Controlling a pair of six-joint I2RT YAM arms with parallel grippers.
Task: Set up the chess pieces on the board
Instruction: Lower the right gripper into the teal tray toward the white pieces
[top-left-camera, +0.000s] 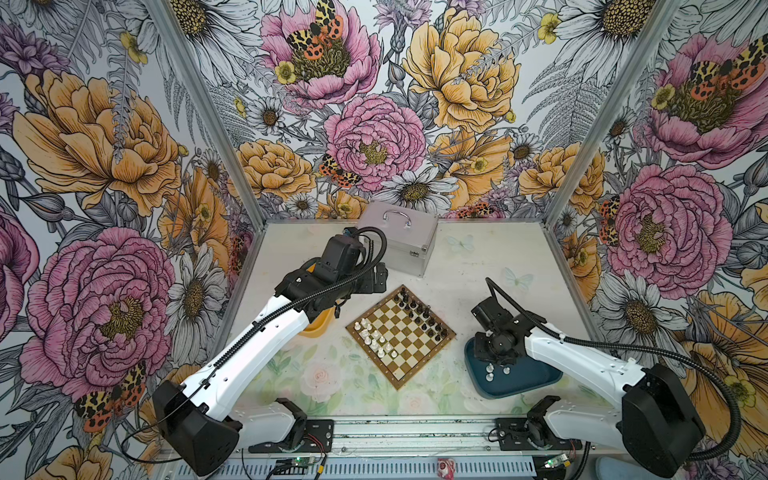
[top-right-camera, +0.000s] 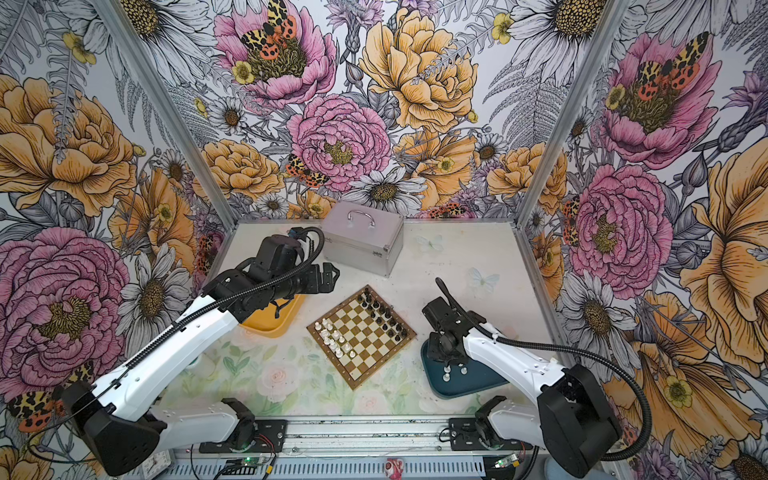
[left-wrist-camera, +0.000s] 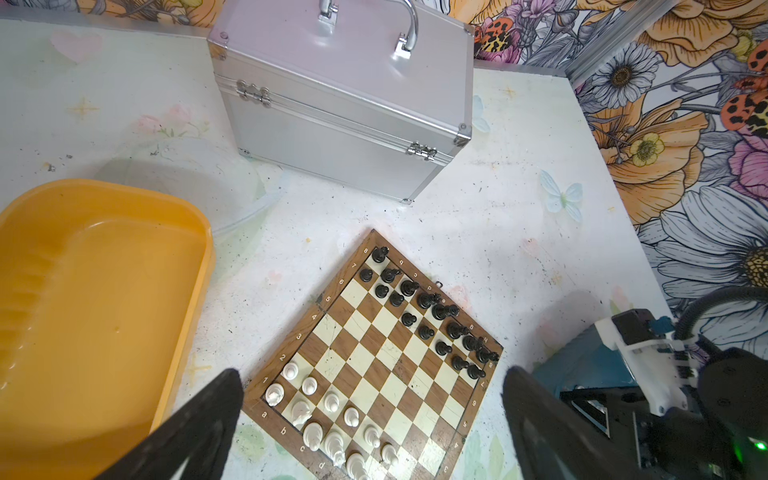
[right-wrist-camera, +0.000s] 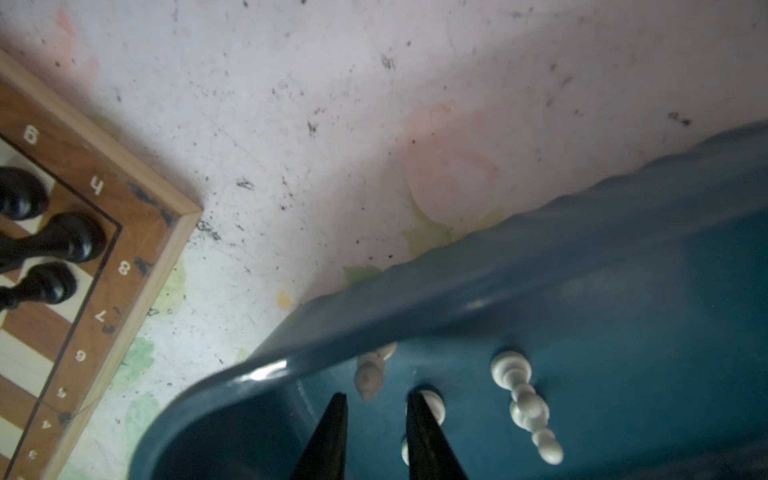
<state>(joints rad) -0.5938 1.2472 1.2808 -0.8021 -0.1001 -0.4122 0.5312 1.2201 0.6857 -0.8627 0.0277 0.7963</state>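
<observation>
The board (top-left-camera: 411, 353) (top-right-camera: 365, 353) (left-wrist-camera: 374, 345) lies turned like a diamond at mid-table. Black chess pieces (top-left-camera: 419, 309) (left-wrist-camera: 432, 316) fill its far right edge, and white ones (top-left-camera: 374, 338) (left-wrist-camera: 328, 415) line part of its left edge. Three more white pieces (top-left-camera: 490, 368) (right-wrist-camera: 523, 407) lie in the dark teal tray (top-left-camera: 536, 382) (right-wrist-camera: 623, 270). My right gripper (right-wrist-camera: 376, 395) points down into that tray, jaws a narrow gap apart with nothing between them. One white piece (right-wrist-camera: 434, 405) shows behind a finger. My left gripper (top-left-camera: 374, 278) (left-wrist-camera: 372, 374) hangs wide open, left of the board.
A yellow tray (top-left-camera: 320, 328) (left-wrist-camera: 104, 311) sits left of the board under my left arm. A silver case (top-left-camera: 399, 245) (left-wrist-camera: 345, 104) with a handle stands at the back. Flowered walls close in the table on three sides.
</observation>
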